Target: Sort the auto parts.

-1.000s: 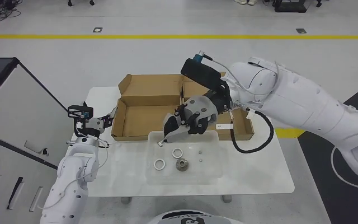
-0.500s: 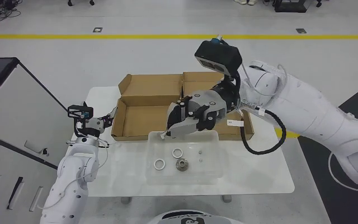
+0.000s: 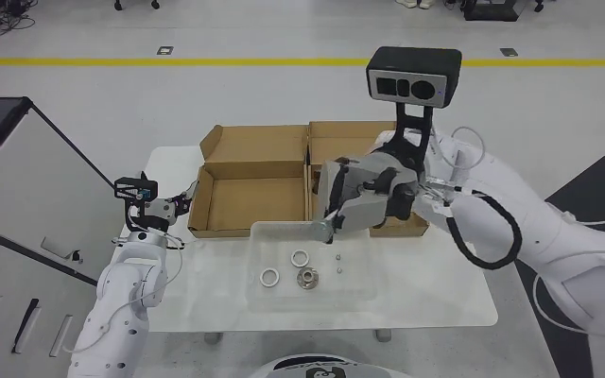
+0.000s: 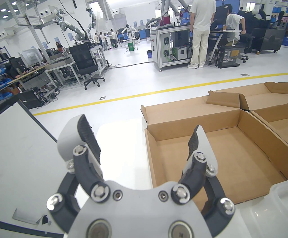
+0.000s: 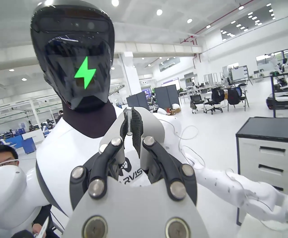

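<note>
one screw (image 5: 128, 126) pinched in right gripper (image 5: 131, 117), over clear tray's (image 3: 364, 283) far rim; should clear cardboard box (image 3: 250, 203) wall beyond tray before releasing. left gripper (image 4: 141, 130) spread, left of tray.

Bright, even light from overhead wherever you look. Ceiling lamps (image 5: 159, 11) show as round spots and long strips in the right wrist view, flaring slightly. White table (image 3: 435, 283) and pale floor (image 3: 284, 28) bounce it back hard. Soft shade only inside the left cardboard box (image 3: 250, 198), along its walls. Faint sheen on the clear tray (image 3: 364, 288). Ridged metal part (image 5: 128, 123) pinched in the right gripper (image 5: 131, 112) catches the light. Both wrist views bend lines toward the edges: you'll see the yellow floor line (image 4: 157, 92) bow.
</note>
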Available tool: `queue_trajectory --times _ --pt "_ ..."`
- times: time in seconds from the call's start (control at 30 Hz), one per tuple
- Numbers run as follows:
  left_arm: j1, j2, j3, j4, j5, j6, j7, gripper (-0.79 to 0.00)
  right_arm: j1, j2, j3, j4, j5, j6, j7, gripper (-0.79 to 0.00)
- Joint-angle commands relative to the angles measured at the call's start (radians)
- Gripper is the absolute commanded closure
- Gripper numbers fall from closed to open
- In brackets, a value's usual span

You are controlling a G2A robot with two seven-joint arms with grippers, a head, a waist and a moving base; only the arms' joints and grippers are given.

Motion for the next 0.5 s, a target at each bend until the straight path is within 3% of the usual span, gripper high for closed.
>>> queue_trajectory --times 0.0,0.47 --pt "0.0 0.0 0.0 0.0 0.0 0.0 0.0 -0.785 -0.014 -0.01 0.017 -0.011 0.015 0.0 0.0 0.0" --pt "0.0 0.0 0.0 0.0 0.0 0.0 0.0 -0.785 -0.175 -0.07 0.17 -0.058 -0.027 0.003 0.003 0.0"
